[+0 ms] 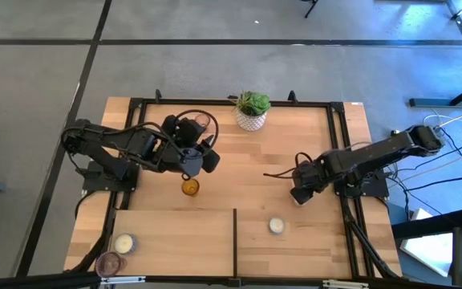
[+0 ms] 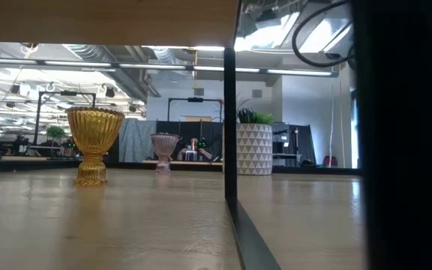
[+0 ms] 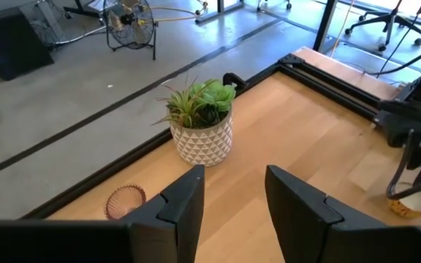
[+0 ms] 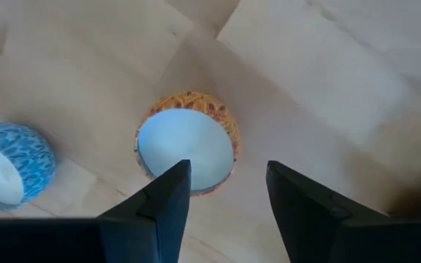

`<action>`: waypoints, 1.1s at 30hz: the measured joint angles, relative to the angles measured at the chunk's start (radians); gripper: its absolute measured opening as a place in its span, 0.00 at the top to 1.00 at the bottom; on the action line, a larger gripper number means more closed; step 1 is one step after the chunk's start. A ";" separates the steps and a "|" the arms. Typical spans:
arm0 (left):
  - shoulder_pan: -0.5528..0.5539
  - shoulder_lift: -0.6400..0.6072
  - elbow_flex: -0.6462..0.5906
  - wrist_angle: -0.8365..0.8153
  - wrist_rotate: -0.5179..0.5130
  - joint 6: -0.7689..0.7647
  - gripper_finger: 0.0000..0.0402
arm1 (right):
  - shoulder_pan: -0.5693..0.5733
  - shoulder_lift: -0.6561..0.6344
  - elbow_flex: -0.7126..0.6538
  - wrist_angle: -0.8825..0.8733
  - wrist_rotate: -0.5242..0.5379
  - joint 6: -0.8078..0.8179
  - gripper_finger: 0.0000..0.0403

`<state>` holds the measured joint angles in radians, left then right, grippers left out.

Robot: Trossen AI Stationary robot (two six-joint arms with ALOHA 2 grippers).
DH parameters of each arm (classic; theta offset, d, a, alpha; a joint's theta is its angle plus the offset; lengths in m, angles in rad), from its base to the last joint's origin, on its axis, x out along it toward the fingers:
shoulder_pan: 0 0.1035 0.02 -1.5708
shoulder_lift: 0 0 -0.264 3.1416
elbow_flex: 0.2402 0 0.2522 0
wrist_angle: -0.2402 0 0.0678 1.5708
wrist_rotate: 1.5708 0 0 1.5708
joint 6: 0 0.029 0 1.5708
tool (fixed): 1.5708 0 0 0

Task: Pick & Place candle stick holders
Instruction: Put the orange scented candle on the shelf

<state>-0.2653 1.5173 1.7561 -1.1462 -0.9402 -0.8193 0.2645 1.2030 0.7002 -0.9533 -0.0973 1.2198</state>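
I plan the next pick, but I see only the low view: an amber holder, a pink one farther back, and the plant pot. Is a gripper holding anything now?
Observer: No. The left gripper is open and empty, near the amber holder, facing the plant pot.
Operator: And the right one?
Observer: The right gripper is open over an orange-rimmed holder; a blue patterned holder lies beside it.
Operator: Any holders I cannot see?
Observer: Yes. Low in the high view there is a white holder on the right, and a second white holder with a pink holder in the left corner.
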 joint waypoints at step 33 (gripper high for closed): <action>0.000 0.003 0.000 0.018 0.007 -0.005 0.65 | 0.041 0.000 -0.053 0.071 -0.009 0.058 0.64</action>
<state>-0.2657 1.5200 1.7561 -1.1286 -0.9334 -0.8242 0.3058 1.2034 0.6468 -0.8822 -0.1065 1.2774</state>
